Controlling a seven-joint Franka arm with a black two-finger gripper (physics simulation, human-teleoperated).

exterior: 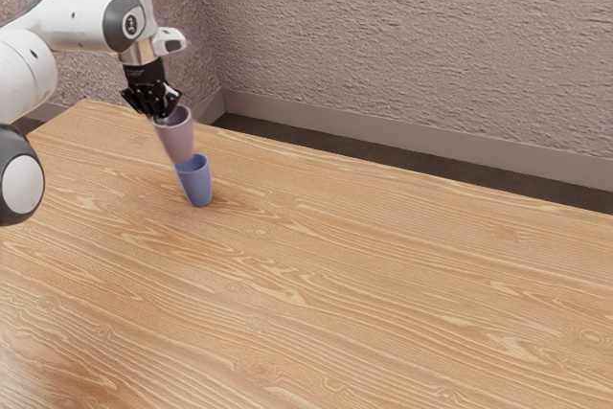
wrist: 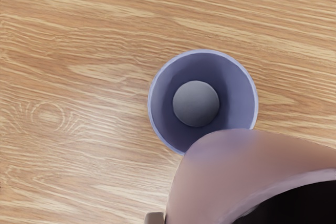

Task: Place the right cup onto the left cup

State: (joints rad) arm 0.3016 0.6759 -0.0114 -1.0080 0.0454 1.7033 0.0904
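My gripper (exterior: 163,119) is at the upper left of the exterior view, shut on the rim of the pink cup (exterior: 176,139). That cup hangs open end up, slightly tilted, its lower end by the rim of the blue cup (exterior: 195,182); whether they touch I cannot tell. Upright on the table, the blue cup shows its inside in the wrist view, and its rim (wrist: 255,103) is partly covered by the large pink cup (wrist: 226,166). A fingertip (wrist: 155,218) shows beside the pink cup's outer wall.
The wooden table (exterior: 316,265) extends from the cups toward the exterior view's right and front. Behind its far edge stands a textured wall (exterior: 412,55) with a baseboard (exterior: 383,128).
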